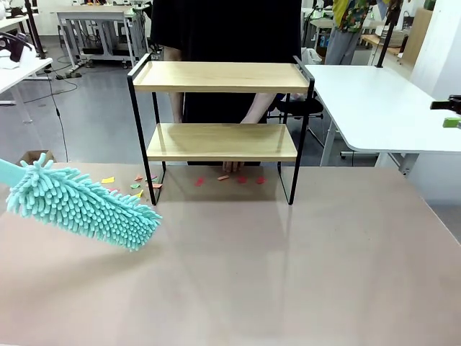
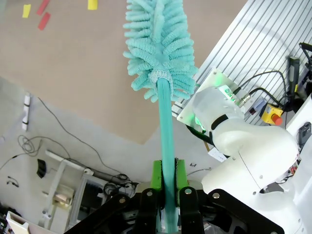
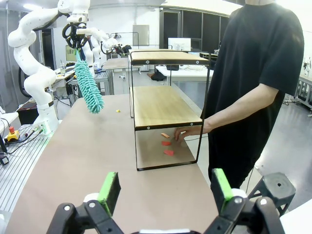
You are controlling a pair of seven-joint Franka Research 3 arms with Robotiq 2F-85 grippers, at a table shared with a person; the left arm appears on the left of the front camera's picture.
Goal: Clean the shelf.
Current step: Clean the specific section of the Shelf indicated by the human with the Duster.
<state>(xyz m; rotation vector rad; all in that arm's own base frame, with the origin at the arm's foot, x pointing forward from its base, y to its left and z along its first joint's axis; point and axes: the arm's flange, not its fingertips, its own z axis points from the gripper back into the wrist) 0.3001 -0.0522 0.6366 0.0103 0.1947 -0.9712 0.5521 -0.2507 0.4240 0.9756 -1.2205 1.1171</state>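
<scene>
While my left end effector [image 2: 168,176] clamped the duster [image 2: 161,44], its head was cropped; right end effector [image 3: 165,190] stood open, empty.

The shelf [image 1: 220,76] stands upright at the far side of the brown table [image 1: 288,274]. It has two bare light wooden boards on a thin black frame with raised side rails.
</scene>
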